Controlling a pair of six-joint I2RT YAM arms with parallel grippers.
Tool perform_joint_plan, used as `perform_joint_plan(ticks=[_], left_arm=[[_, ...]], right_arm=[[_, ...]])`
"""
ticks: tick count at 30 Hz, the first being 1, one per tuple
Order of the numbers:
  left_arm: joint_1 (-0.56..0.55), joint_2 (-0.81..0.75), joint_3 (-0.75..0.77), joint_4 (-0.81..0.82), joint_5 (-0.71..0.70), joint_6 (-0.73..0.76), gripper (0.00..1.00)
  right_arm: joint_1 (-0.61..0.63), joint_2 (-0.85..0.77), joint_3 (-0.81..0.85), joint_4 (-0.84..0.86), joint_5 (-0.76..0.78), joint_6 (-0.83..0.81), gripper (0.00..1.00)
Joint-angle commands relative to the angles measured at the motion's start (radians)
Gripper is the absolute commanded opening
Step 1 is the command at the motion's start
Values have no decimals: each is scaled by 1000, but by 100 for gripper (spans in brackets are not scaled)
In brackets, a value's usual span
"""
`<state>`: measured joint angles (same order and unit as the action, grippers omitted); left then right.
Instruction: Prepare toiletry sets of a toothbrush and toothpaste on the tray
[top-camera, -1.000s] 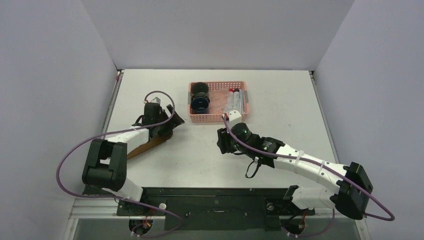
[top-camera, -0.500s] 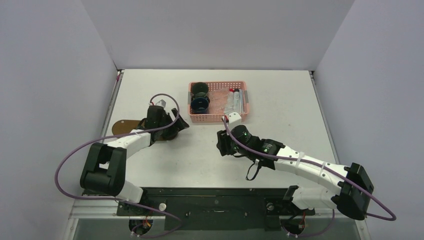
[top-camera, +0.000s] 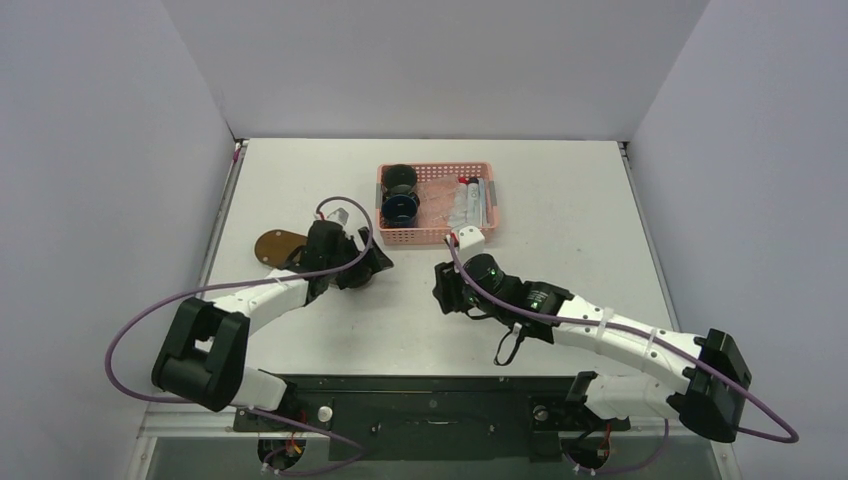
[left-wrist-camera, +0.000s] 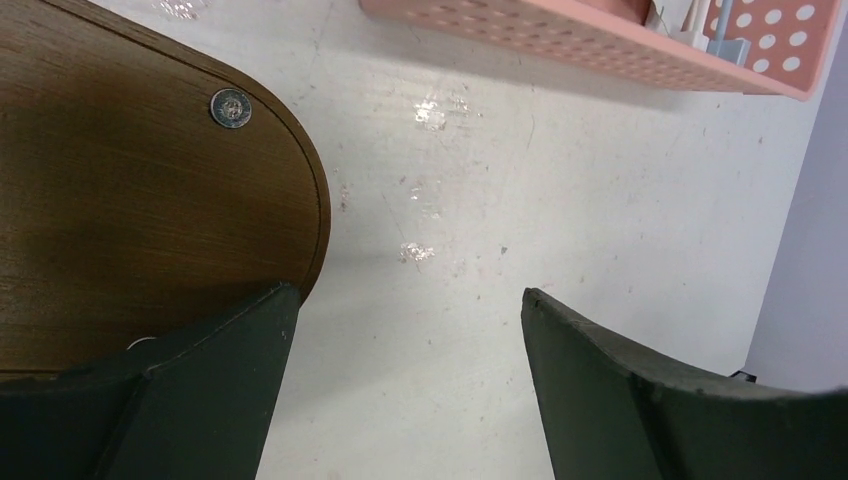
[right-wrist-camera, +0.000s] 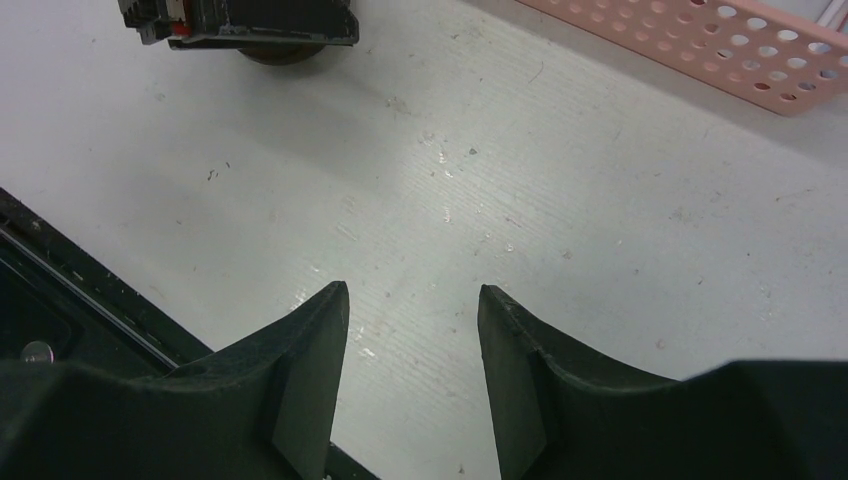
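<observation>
A scuffed white rectangular tabletop (top-camera: 560, 200) sits enclosed by plain pale grey walls (top-camera: 430, 60) on three sides, evenly lit, with faint glare spots.

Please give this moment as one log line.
left gripper: open, finger at tray edge | right gripper: open, empty | pink basket: holds items

The dark brown oval wooden tray (top-camera: 276, 245) lies flat, left of centre.

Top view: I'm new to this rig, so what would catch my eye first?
The pink basket at the table's far side, with dark round pots and tubes inside. Left of it, the brown oval tray shows beside the left arm. The left gripper and right gripper are open.
</observation>
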<state>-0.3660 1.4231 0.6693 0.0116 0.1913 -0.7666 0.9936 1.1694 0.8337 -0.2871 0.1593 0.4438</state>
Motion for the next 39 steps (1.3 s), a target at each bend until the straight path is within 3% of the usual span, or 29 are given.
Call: perform_joint_plan(ticks=[1,7,20,30,39], left_arm=[[-35,-49,-39,-9,10,-44,81],[-89,-107,-62,19,21,-90,80],[-288,-191,-65,-4,-93,-125,80],[-287,-312,111,-358,-310,-17,81],[-286,-453,217,-587,-474,63,89]], right_arm=[[13,-46,-19,11,40,22,47],[12,-94,-47,-16,73,32,47],[13,-214,-132,-60,154,71,47],[12,-146,-176,121,104,172,47],[13,43,-123,303,47,272,47]])
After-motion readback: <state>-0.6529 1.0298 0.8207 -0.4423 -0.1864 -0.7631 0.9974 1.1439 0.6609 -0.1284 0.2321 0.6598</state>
